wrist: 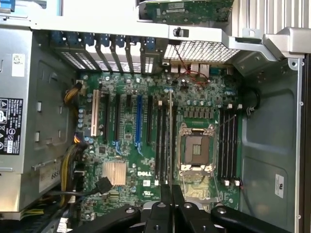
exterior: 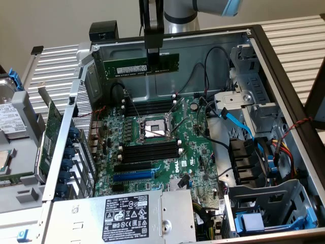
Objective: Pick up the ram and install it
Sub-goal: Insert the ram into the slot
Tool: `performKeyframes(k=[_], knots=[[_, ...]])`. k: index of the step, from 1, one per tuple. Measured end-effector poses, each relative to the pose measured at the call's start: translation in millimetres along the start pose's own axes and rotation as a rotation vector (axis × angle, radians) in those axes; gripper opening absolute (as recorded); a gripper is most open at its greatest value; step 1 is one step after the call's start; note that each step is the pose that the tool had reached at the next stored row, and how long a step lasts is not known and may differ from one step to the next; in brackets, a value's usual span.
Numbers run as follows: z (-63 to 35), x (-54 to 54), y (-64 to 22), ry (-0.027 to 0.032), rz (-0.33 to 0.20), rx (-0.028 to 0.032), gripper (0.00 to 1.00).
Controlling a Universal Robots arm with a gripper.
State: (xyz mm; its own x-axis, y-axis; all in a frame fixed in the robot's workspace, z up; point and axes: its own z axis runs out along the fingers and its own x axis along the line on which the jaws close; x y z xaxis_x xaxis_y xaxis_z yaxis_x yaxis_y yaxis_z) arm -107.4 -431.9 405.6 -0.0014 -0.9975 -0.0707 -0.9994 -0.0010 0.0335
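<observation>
Gripper (exterior: 154, 60) is seen clamped on the ram (exterior: 124, 67), which is held level over the open computer case (exterior: 284, 86). Inside, one power supply (exterior: 127, 216) is found nearest, then one blue slot (exterior: 133, 175), then two memory-slot banks (exterior: 150, 150) flanking one socket (exterior: 152, 129).

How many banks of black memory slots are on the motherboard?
2. One bank lies behind the CPU socket in the exterior view, the other bank in front. None looks hidden.
</observation>
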Motion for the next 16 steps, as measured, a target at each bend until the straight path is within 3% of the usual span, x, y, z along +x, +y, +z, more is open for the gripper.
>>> performKeyframes(k=[3, 7, 10, 12, 16], knots=[[3.9, -5.9, -0.1, 0.0030, 0.000, 0.0010, 0.12], [7.7, -10.1, -0.2, 0.0157, 0.000, 0.0031, 0.12], [12.2, -9.9, -0.3, 0.0165, 0.000, 0.0071, 0.12], [13.4, -9.8, -0.3, 0.0200, 0.000, 0.0071, 0.12], [20.7, -9.2, 0.1, 0.0202, 0.000, 0.0083, 0.12]])
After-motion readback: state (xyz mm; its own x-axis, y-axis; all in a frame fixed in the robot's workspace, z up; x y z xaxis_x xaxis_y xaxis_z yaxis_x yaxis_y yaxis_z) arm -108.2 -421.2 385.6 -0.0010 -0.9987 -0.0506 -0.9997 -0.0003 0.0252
